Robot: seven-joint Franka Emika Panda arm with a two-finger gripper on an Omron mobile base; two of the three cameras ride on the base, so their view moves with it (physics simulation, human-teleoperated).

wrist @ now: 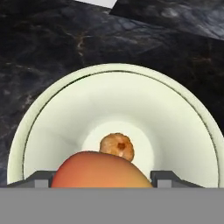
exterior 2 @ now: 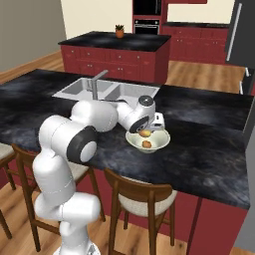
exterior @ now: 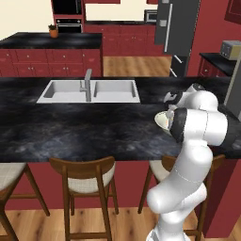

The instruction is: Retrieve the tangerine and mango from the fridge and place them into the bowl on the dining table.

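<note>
The cream-white bowl [wrist: 52, 127] [exterior 2: 158, 143] [exterior: 161, 120] stands on the black marbled dining table [exterior 2: 209, 149] [exterior: 70, 129]. The small orange tangerine [wrist: 117, 146] [exterior 2: 147, 145] lies at the bowl's bottom. My gripper [wrist: 103, 179] [exterior 2: 146, 130] hangs just above the bowl, shut on the red-orange mango [wrist: 98, 170] [exterior 2: 145, 133], with a dark fingertip [wrist: 41, 178] on each side of it. The dark grey fridge [exterior: 181, 28] [exterior 2: 241, 30] stands far back across the room.
A pale double sink [exterior: 89, 90] [exterior 2: 107, 90] with a grey faucet [exterior: 87, 82] is set in the table to the left of the bowl. Wooden chairs [exterior: 87, 176] [exterior 2: 142, 199] stand along the near edge. A second red island [exterior 2: 117, 55] lies behind.
</note>
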